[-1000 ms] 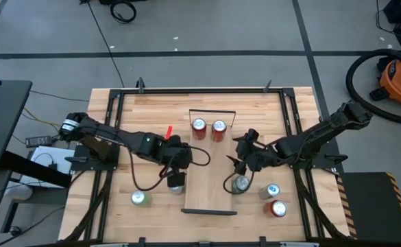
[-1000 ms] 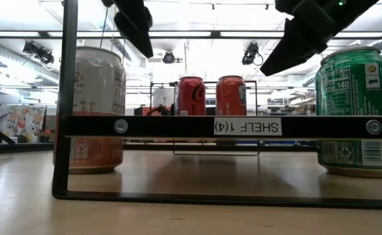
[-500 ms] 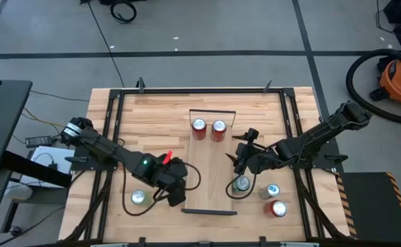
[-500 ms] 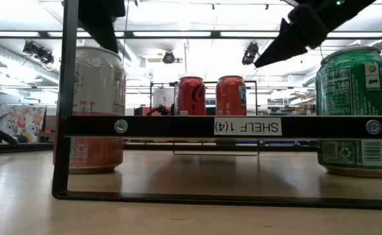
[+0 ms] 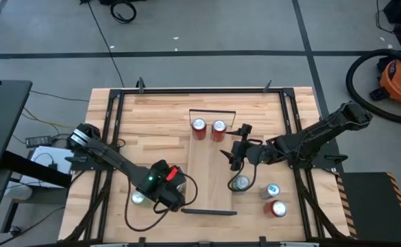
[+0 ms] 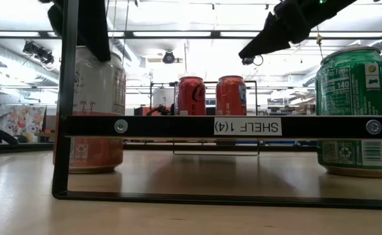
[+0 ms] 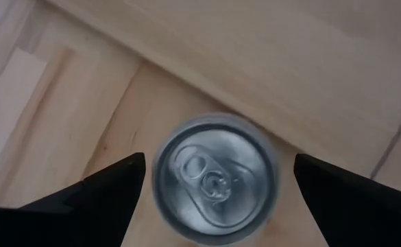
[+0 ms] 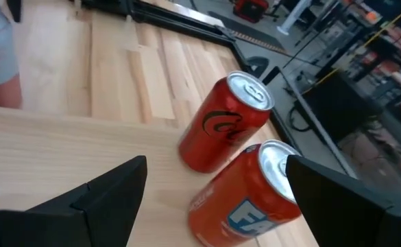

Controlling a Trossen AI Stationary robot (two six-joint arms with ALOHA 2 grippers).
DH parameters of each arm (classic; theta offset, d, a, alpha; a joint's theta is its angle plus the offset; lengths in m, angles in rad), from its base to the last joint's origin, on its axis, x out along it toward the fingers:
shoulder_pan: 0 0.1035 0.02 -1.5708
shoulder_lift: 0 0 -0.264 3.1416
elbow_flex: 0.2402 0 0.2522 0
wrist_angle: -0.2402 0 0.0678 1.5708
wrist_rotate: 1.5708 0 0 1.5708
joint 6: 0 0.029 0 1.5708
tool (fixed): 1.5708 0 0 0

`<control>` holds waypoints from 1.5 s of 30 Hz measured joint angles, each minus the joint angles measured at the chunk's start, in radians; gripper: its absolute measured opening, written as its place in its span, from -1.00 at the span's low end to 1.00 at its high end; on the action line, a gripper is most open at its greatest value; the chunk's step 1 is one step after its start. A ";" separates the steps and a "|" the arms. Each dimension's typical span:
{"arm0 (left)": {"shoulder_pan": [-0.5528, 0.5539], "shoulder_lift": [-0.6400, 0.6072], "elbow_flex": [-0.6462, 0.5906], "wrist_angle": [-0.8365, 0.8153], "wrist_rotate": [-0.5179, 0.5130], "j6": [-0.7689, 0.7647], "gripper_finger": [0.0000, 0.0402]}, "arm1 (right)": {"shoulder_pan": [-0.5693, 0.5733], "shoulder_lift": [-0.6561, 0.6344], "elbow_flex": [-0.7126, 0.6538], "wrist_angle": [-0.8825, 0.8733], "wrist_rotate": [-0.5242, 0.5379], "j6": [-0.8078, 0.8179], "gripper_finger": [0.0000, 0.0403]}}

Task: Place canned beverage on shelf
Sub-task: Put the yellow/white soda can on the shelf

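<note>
The shelf point(image 5: 210, 161) is a light-wood plank with black end rails point(image 6: 230, 126) lying on the tabletop. Two red cans point(image 5: 208, 127) stand at its far end and also show in the right wrist view point(image 8: 229, 123). A green can point(image 5: 240, 183) stands near its near end point(image 6: 356, 108). A white-and-orange can point(image 6: 98, 108) stands on the tabletop beside the shelf's left edge. My left gripper point(image 5: 167, 192) is open above this can point(image 7: 214, 180), one finger on either side of its top, not touching. My right gripper point(image 5: 236, 154) is open and empty above the shelf point(image 8: 214, 171), between the red cans and the green can.
A green can point(image 5: 138, 199) stands on the slatted tabletop left of my left gripper. A silver-and-blue can point(image 5: 272, 191) and a red can point(image 5: 277, 208) stand right of the shelf. Black frame rails point(image 5: 114, 137) run along the table's sides.
My left gripper has gone toward the table's near edge and slightly left, ending over the white-and-orange can, which it now hides in the high view. My right gripper has drawn away from the green can toward the table's far edge. No can has moved.
</note>
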 joint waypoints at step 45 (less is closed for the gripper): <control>0.224 0.020 0.017 -0.095 0.100 1.058 0.52 | 0.033 -0.001 -0.021 -0.038 -0.273 0.060 0.79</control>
